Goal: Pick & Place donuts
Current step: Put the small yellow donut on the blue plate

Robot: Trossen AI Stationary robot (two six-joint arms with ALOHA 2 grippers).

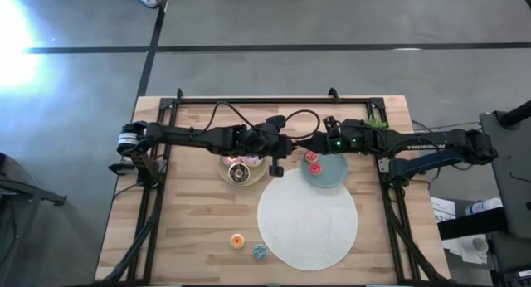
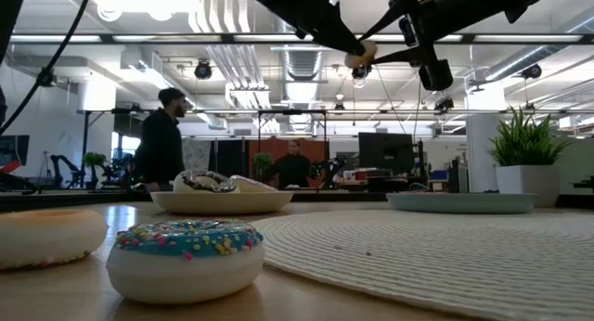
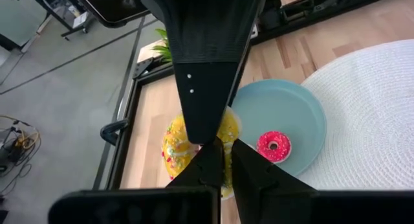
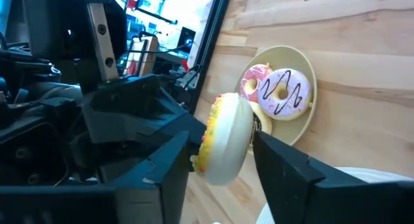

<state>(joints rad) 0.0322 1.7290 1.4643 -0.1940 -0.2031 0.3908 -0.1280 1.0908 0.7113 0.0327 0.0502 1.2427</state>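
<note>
A yellow-iced mini donut with a white underside hangs in the air above the gap between the beige plate and the teal plate. My left gripper is shut on it, and my right gripper closes on it from the opposite side. In the low view the donut shows high up between both arms. The beige plate carries a pink donut and a purple-white one. A red donut lies on the teal plate. My left gripper pinches the donut's rim between its two shut fingers, coming from the table's left and slanting a little downward. The donut stands on edge, lifted clear of the table. My right gripper has the same donut between its two fingers, one on the iced face and one at the white underside. It comes from the table's right, nearly level.
A big white round mat covers the near middle of the table. An orange donut and a blue sprinkled donut lie near the front edge. A small green plant stands at the far right. People stand in the room behind.
</note>
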